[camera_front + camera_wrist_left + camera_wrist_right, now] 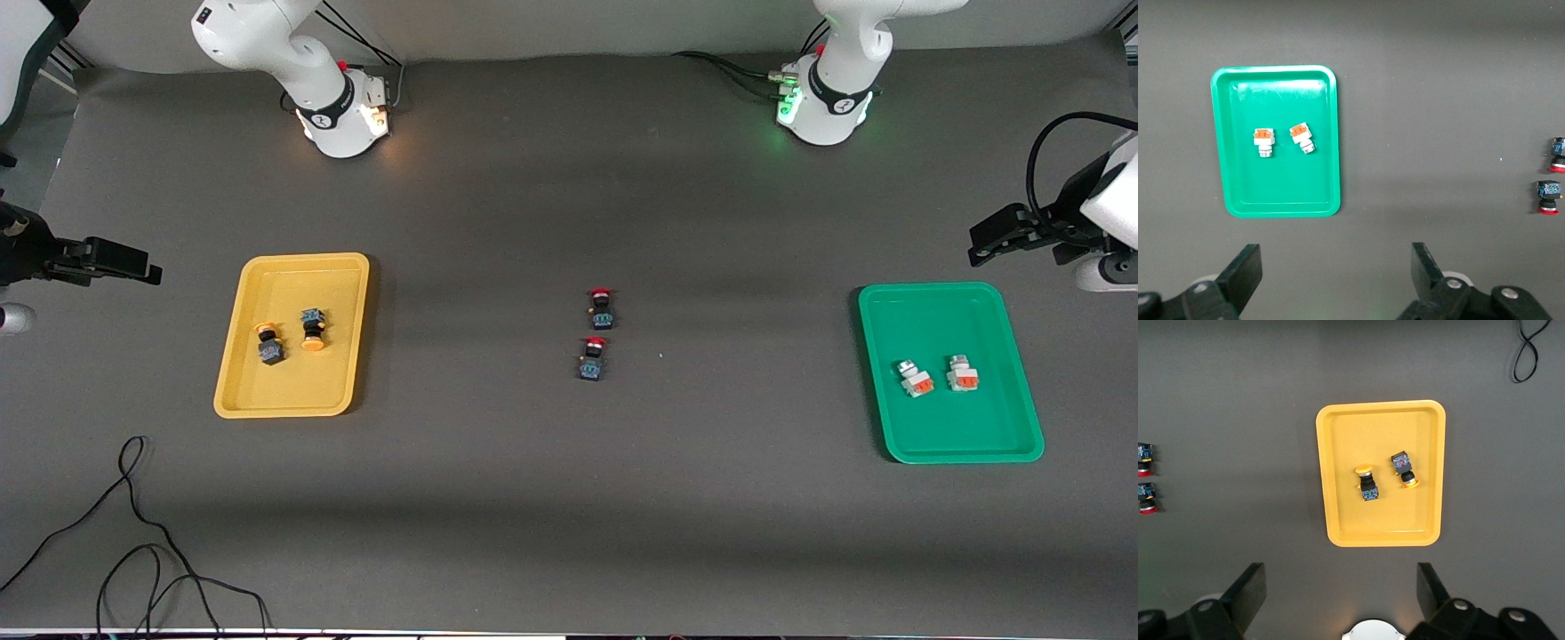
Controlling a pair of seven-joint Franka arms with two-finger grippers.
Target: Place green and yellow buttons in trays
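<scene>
Front view: the yellow tray holds two yellow-capped switches at its centre; the green tray holds two white-silver switches. Two red-capped switches lie mid-table, at six and twelve o'clock of each other. Left gripper and right gripper hang open, empty.

Trays: two, one yellow tray and one green tray
Yellow-capped switches: two
White switches: two
Red-capped switches: two

Robotics lab: grey-matted table, bolted arm bases, loose cable.
</scene>
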